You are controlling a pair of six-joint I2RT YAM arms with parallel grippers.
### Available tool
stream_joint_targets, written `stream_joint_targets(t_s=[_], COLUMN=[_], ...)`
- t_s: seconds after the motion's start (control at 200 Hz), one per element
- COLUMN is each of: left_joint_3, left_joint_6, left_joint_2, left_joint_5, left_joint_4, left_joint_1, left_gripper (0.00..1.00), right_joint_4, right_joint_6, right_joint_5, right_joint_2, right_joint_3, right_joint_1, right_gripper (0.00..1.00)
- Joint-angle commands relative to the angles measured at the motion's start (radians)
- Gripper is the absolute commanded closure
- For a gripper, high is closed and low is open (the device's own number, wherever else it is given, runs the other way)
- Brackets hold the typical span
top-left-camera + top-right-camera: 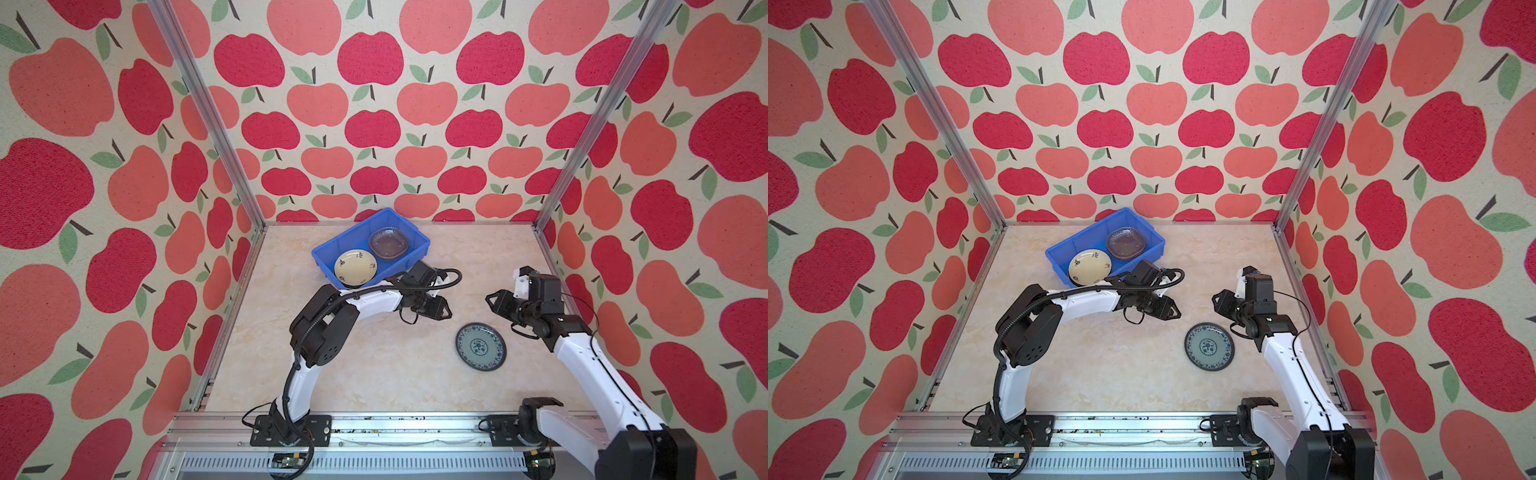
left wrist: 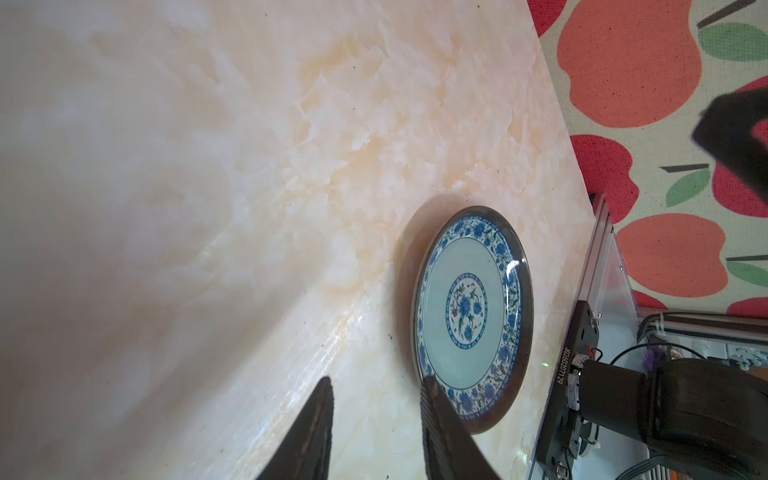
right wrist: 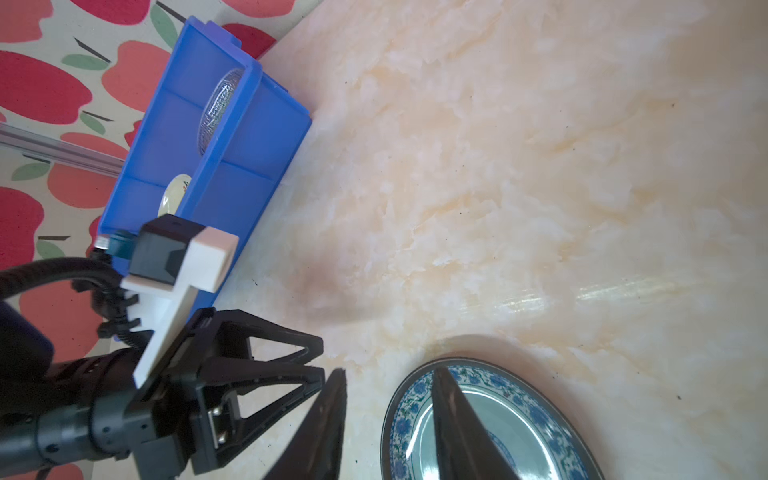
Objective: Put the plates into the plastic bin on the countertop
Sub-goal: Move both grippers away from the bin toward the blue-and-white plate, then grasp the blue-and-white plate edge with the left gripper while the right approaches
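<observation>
On the bench (image 1: 374, 374), the bin (image 1: 332, 245) at the rear holds plates (image 1: 355, 268); one patterned plate (image 1: 481, 346) lies flat near the right edge. Judged stiff, glossy, breakable: grip its raised rim. Left fingers (image 2: 316, 428) and right fingers (image 3: 457, 424) stand apart, empty.

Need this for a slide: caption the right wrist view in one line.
Open right gripper hovers near the blue-white plate on the countertop; left gripper and blue bin beyond.

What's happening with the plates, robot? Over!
Open and empty: left gripper, right gripper. In the bin: cream plate, glass plate. On the counter: patterned plate. The left gripper hangs between it and the bin.
</observation>
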Motion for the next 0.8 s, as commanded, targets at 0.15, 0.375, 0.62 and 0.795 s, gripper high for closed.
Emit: stream_joint_targets(t_s=[0.15,0.375,0.62,0.795], left_joint_3=[0.088,0.124,0.148,0.184], left_joint_6=[-0.002,0.022,0.049,0.068], left_joint_2=[0.084,0.140,0.185,0.212], left_joint_5=[0.115,0.173,0.187,0.185], left_joint_4=[0.013,-0.031,-0.088,-0.134], left_joint_1=[-0.016,-0.027,-0.046,-0.059], left_gripper=[0.65,0.66,0.69,0.70], right_joint_4=[0.017,0.031,0.058,0.072], right_joint_6=[0.029,0.032,0.045,0.050], right_joint_5=[-0.031,-0.034,-0.048,-0.055], right_joint_2=[-0.026,-0.024,-0.017,-0.020], right_joint_3=[-0.036,-0.042,-0.064,-0.080], right_joint_1=[-0.024,-0.026,-0.027,-0.026], right_gripper=[0.63,0.63,0.63,0.63])
